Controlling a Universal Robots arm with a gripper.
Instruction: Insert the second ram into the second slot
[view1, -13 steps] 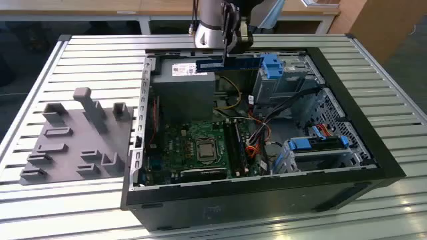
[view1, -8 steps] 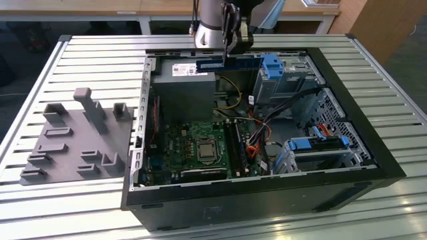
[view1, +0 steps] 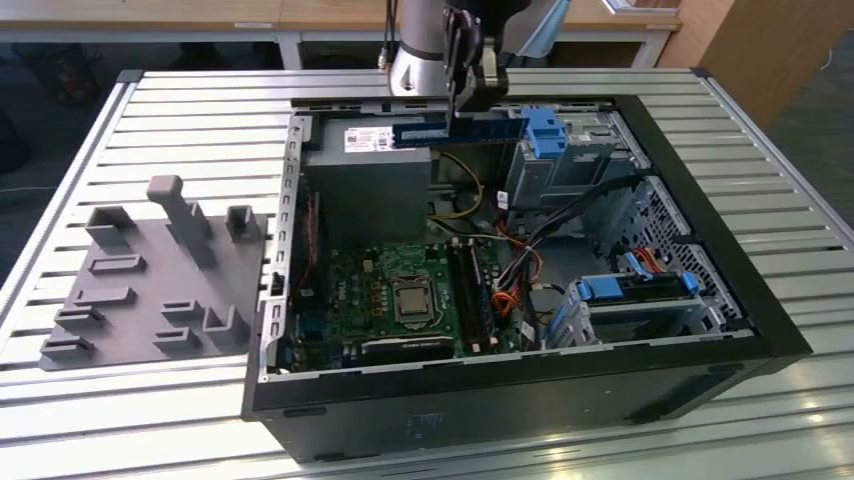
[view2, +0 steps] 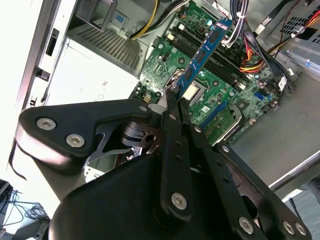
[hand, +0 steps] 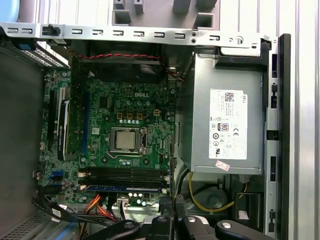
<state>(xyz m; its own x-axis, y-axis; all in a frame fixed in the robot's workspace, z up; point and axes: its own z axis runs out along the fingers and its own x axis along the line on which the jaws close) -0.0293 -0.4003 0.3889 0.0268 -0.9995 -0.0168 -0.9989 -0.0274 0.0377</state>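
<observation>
The claw (view1: 467, 112) pinches the second ram (view1: 451, 131), a blue stick. Both hang above the open computer case (view1: 534, 378) on the worktop (view1: 174, 110).

Arm (view1: 420, 50) hangs vertical from above; end effector (view1: 463, 113) points down, clamped on second ram (view1: 427, 132).

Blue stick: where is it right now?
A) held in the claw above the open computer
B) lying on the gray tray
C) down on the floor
A: the claw is shut on the blue stick, up over the open computer case.
</observation>
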